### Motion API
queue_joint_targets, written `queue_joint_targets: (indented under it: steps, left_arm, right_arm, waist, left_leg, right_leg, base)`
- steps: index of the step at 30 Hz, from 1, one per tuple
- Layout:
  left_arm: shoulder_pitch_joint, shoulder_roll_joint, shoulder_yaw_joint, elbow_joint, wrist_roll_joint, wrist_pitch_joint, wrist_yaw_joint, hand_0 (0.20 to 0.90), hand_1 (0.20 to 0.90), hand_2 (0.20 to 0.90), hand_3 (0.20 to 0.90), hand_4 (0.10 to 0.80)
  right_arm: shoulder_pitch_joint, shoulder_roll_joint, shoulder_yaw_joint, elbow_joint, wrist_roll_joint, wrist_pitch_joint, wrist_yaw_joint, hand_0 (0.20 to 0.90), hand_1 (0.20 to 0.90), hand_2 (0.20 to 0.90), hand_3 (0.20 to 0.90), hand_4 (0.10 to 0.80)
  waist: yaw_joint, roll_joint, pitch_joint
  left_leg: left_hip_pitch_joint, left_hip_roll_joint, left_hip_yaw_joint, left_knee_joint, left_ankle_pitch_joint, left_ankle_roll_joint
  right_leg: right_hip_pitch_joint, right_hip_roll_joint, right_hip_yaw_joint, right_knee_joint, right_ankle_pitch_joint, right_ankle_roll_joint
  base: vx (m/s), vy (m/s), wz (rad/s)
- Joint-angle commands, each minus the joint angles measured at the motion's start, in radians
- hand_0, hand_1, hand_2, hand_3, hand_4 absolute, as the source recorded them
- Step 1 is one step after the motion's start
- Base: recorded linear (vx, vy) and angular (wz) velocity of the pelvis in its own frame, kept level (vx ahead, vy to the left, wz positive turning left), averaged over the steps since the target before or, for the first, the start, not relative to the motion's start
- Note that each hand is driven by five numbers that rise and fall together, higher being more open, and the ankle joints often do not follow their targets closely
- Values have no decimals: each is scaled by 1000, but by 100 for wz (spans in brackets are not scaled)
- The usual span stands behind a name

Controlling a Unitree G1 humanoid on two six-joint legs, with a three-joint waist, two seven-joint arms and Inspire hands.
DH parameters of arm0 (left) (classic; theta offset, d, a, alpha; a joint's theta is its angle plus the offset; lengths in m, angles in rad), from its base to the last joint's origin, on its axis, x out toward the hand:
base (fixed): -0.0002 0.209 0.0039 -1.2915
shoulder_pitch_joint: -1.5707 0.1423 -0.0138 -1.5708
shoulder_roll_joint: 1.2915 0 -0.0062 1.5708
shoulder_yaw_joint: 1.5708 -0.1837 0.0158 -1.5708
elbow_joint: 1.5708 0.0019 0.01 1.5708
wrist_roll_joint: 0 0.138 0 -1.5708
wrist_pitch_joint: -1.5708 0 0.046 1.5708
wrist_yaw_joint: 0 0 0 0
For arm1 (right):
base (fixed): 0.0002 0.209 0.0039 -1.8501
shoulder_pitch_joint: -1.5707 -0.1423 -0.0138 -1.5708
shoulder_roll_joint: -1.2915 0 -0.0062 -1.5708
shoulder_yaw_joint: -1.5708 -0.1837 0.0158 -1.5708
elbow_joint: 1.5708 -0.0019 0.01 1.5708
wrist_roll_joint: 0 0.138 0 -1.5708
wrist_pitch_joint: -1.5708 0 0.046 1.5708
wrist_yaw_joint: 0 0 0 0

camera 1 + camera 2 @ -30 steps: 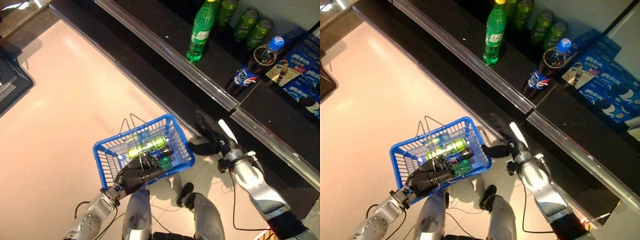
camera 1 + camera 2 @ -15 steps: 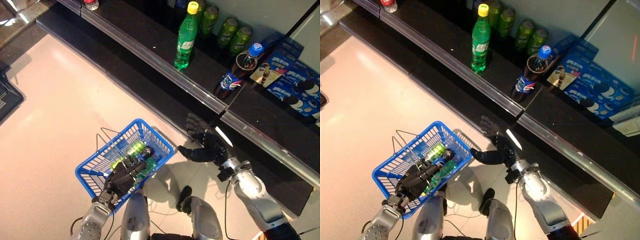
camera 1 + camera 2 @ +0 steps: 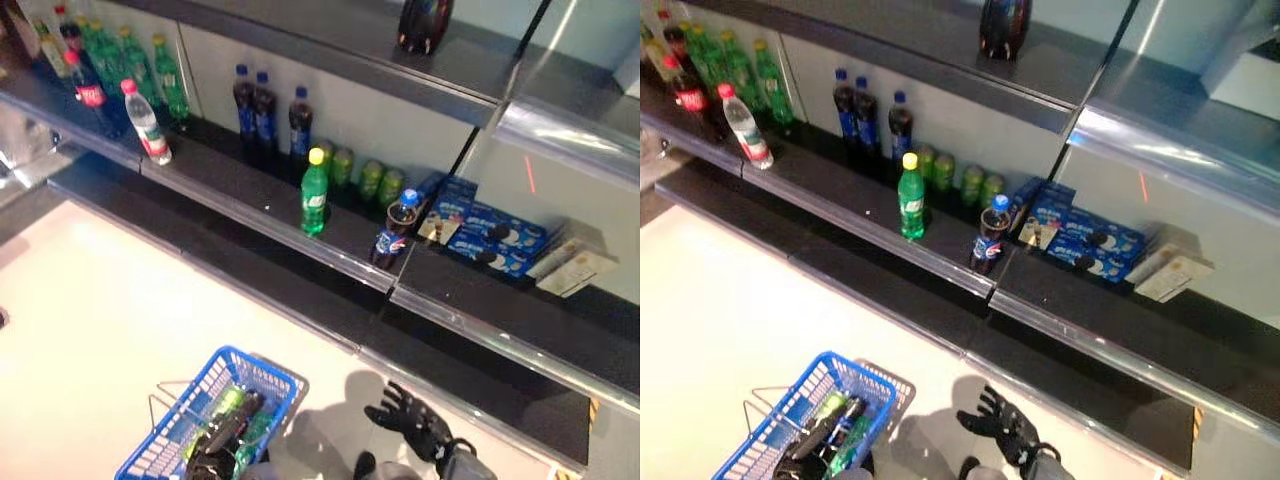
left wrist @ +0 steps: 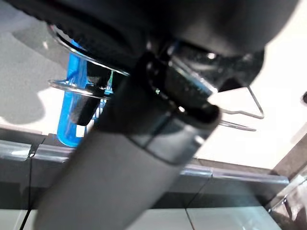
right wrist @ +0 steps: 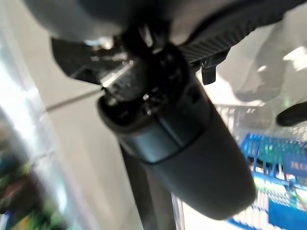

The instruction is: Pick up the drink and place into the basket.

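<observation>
A long dark shelf [image 3: 250, 195] is seen running across the far side of the scene, above a pale floor [image 3: 90, 300], with a second shelf [image 3: 1060, 70] higher up bearing one dark bottle [image 3: 1002, 25]. On the lower shelf, far left, green bottles [image 3: 165, 80] and a red-labelled cola bottle [image 3: 88, 95] are ranged, with a clear water bottle [image 3: 147, 122] standing near the edge. Three dark blue-capped bottles [image 3: 265, 110] are stood against the back wall, and green cans [image 3: 965, 180] are lined to their right. A green bottle with a yellow cap [image 3: 314, 195] stands alone toward the shelf front, and a dark cola bottle with a blue cap [image 3: 388, 235] is placed just to its right. Blue biscuit boxes [image 3: 1080, 235] are laid further right; their print is too small to be read. Near the lower left a blue basket [image 3: 250, 375] is held up, with drinks [image 3: 835, 425] already lying in it, among them a green can and a dark bottle. The left hand [image 3: 210, 462] is closed round the basket's wire handle. The right hand [image 3: 410, 420] hangs empty near the shelf base, fingers spread.
</observation>
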Motion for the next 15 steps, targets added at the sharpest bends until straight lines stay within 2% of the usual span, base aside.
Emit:
queue_joint_targets:
  steps: [1, 4, 8, 9, 15]
  left_arm:
    - [-80, 10, 42, -60, 93, -166, -106, 300, 300, 300, 200, 100]
    - [-91, 5, 59, 25, 106, -175, -111, 300, 300, 300, 200, 100]
    - [-103, 1, 74, 82, 135, -172, -78, 300, 300, 300, 200, 100]
    - [-112, -1, 88, 132, 149, -168, -63, 300, 300, 300, 200, 100]
    - [-118, -9, 93, 155, 147, -160, -71, 300, 300, 300, 200, 100]
  right_arm:
    - [-52, -10, -62, 92, 25, -46, 16, 900, 900, 900, 900, 800]
    - [-60, 2, -102, 238, -33, -67, 19, 900, 900, 900, 900, 800]
    - [-65, 5, -133, 324, -66, -23, -7, 900, 900, 900, 900, 800]
    - [-63, 5, -164, 388, -83, 17, -17, 900, 900, 900, 900, 800]
    - [-55, 8, -194, 418, -67, 17, -21, 900, 900, 900, 900, 800]
  waist:
    - [8, 19, -54]
    - [9, 24, -65]
    - [9, 30, -75]
    - [6, 37, -84]
    - [2, 42, -92]
  left_leg:
    - [18, 44, 6, 38, -33, -23]
    - [25, 43, 12, 32, -35, -24]
    - [32, 42, 15, 22, -34, -25]
    - [41, 43, 18, 2, -29, -26]
    - [40, 40, 15, -8, -29, -26]
  right_leg:
    - [11, -97, -13, -95, 127, 62]
    - [20, -99, -18, -109, 132, 63]
    - [26, -102, -26, -118, 138, 66]
    - [30, -100, -31, -121, 137, 67]
    - [30, -100, -36, -120, 134, 67]
  base:
    - [48, -25, -1]
    - [12, -7, 1]
    - [3, 4, -1]
    - [7, 16, -7]
    - [0, 5, -2]
